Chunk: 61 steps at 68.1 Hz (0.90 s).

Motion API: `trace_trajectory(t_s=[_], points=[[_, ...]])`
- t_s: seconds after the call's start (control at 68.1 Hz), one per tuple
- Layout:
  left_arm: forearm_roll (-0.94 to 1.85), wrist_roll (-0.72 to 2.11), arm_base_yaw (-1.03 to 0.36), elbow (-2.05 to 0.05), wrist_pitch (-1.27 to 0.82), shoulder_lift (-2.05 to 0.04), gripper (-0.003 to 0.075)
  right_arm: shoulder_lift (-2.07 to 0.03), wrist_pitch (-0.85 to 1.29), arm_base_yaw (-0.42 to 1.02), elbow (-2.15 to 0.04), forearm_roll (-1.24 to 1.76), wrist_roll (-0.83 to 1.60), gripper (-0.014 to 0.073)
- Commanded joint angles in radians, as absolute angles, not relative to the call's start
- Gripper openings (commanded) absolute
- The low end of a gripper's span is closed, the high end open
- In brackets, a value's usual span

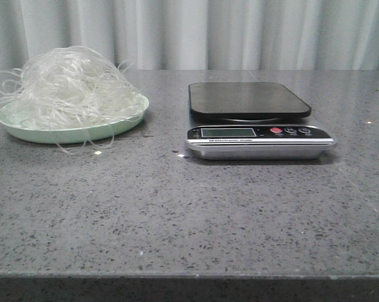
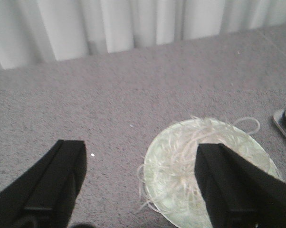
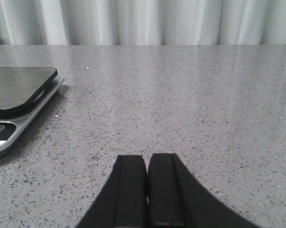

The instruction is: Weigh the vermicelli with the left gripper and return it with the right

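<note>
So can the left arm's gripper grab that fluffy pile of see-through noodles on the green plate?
Probably yes. The left gripper is open wide and nothing covers the fluffy whitish glass noodles heaped on the pale green plate. No finger is over the pile yet.

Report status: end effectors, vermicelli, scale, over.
Left end effector open left of plate, empty. Right end effector shut, empty, beside scale. Vermicelli heaped on plate, scale platform bare. Path between them unobstructed.
</note>
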<state>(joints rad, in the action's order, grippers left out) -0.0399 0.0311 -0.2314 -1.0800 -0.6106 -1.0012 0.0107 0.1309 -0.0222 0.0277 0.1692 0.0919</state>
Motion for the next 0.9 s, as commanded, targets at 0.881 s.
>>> trace_trajectory(t_s=[0.881], points=[[0.289,0.239,-0.272,-1.576,-1.030,-1.721,0.0620,0.026,0.044,-0.028,0.020,0.159,0.096,0.0151]])
